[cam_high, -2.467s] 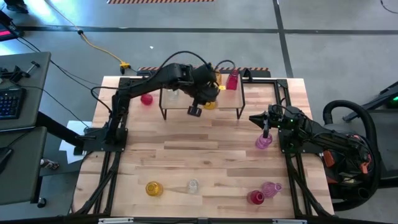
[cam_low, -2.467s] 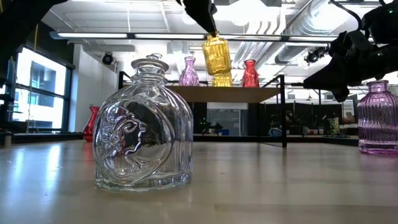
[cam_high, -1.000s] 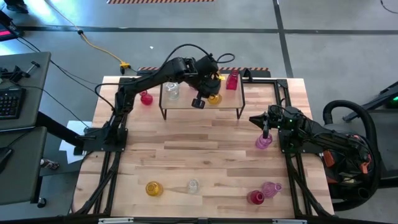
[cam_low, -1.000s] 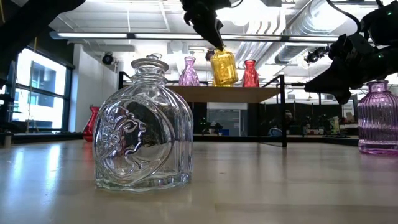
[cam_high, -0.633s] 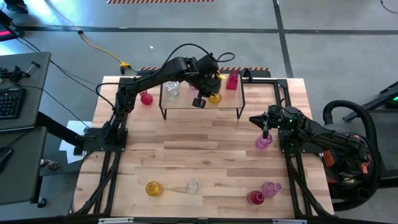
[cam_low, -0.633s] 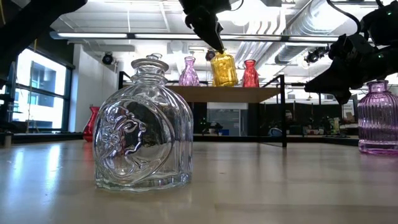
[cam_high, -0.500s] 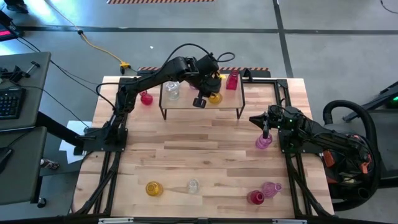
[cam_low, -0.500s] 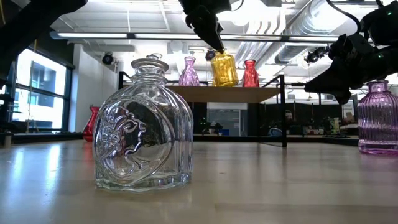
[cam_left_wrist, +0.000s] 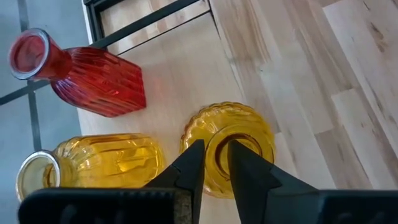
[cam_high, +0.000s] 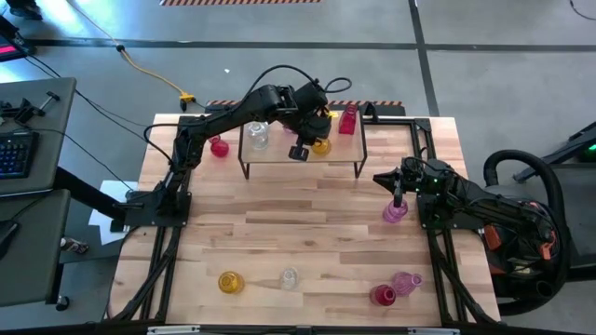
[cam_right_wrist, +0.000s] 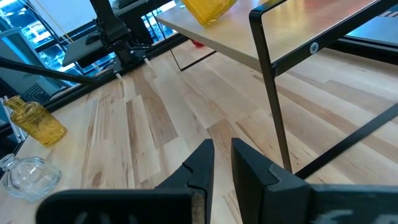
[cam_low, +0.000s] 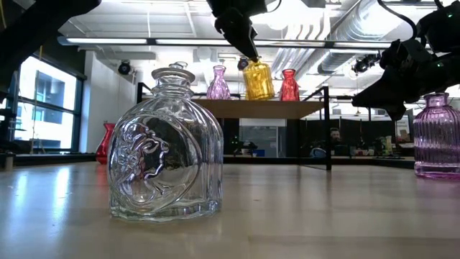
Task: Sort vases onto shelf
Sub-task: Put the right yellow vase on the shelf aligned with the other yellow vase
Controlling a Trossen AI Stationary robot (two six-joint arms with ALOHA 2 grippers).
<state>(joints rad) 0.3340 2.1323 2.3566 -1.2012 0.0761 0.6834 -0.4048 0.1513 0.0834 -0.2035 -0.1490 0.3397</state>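
Observation:
My left gripper point(cam_high: 315, 140) reaches over the light-wood shelf point(cam_high: 340, 154) and is part open around the rim of a ribbed amber vase point(cam_left_wrist: 239, 127), which stands on the shelf board point(cam_low: 251, 108). A second amber vase point(cam_left_wrist: 99, 160) and a red vase point(cam_left_wrist: 93, 81) stand on the board close by, with a clear one point(cam_high: 256, 138) and a pink one point(cam_low: 218, 83). My right gripper point(cam_high: 399, 194) hangs shut just above a pink-purple vase point(cam_high: 394, 213) that stands on the table near its right edge. My left gripper point(cam_left_wrist: 216, 165) is at the rim of the amber vase's neck point(cam_left_wrist: 210, 146), coming from above and pointing down. One finger point(cam_left_wrist: 245, 165) sits in the mouth and the other point(cam_left_wrist: 191, 165) outside it. The vase point(cam_low: 259, 80) is slightly tilted, with its base on the shelf.
A red vase point(cam_high: 219, 147) stands on the table left of the shelf. Near the table's near edge stand an amber vase point(cam_high: 230, 281), a clear vase point(cam_high: 290, 277), a magenta vase point(cam_high: 383, 296) and a pink vase point(cam_high: 405, 282). The shelf's black wire legs point(cam_right_wrist: 270, 93) stand in front of my right gripper.
My left gripper, earlier holding the amber vase high above the shelf, has brought it down onto the board beside the other amber vase. In the last second the vase has stayed slightly tilted. My right arm has kept still.

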